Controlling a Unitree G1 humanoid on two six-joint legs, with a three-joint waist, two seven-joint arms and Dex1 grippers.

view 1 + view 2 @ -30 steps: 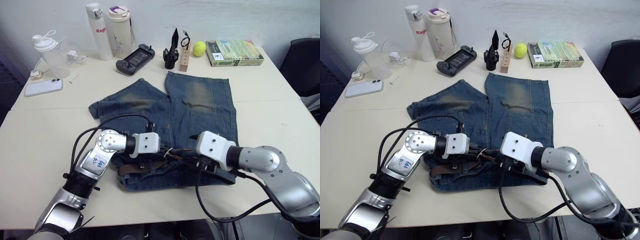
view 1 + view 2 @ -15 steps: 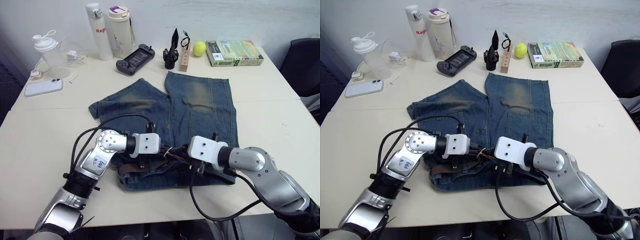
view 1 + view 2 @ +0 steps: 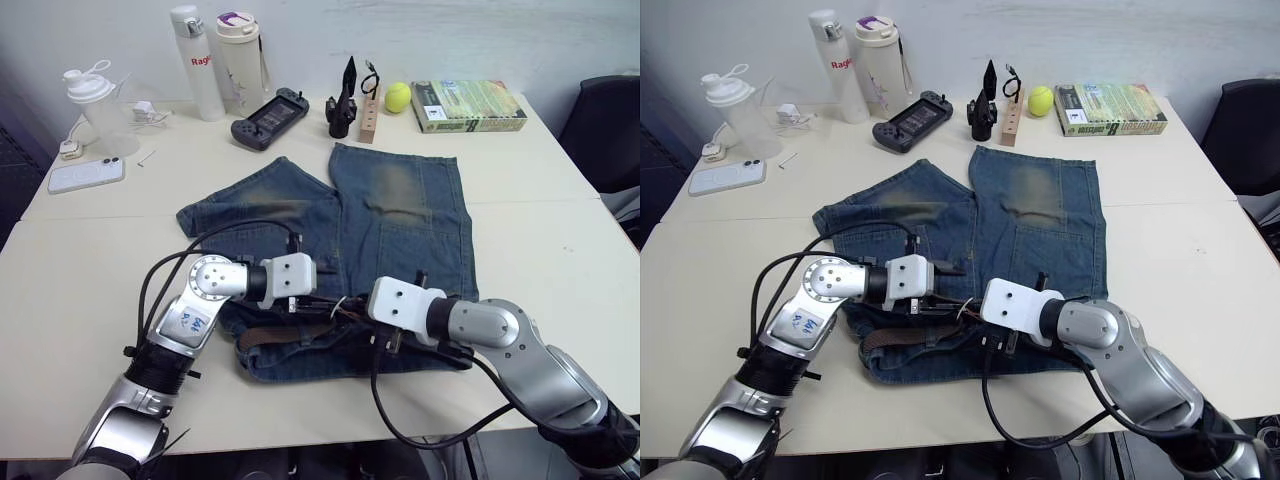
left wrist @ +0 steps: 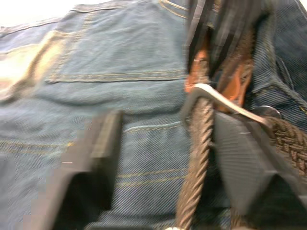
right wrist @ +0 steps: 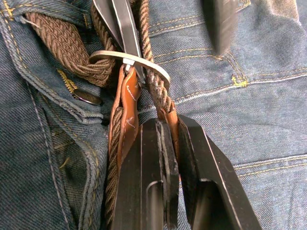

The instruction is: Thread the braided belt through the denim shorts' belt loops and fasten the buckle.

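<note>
The denim shorts [image 3: 400, 200] lie flat in the middle of the table, waistband toward me. The braided belt [image 3: 270, 338] runs along that waistband. Its metal buckle [image 5: 129, 60] sits at the fly, with the tan leather tip passing through it. My right gripper [image 5: 165, 127] is shut on the strap and tan tip just past the buckle. My left gripper [image 4: 168, 129] stands open over the waistband, fingers wide apart on either side of the buckle [image 4: 211, 93] and strap. I cannot make out the belt loops under the arms.
Along the table's far edge stand a shaker bottle [image 3: 95, 100], two tall bottles [image 3: 215, 60], a phone [image 3: 85, 175], a game controller [image 3: 268, 118], a black stand [image 3: 345, 100], a wooden block [image 3: 370, 118], a tennis ball [image 3: 398, 96] and a book [image 3: 468, 105]. A dark chair [image 3: 605, 130] stands at the right.
My left gripper has opened wide and let go of the belt. My right gripper moved left toward the buckle and shut on the belt's tip.
</note>
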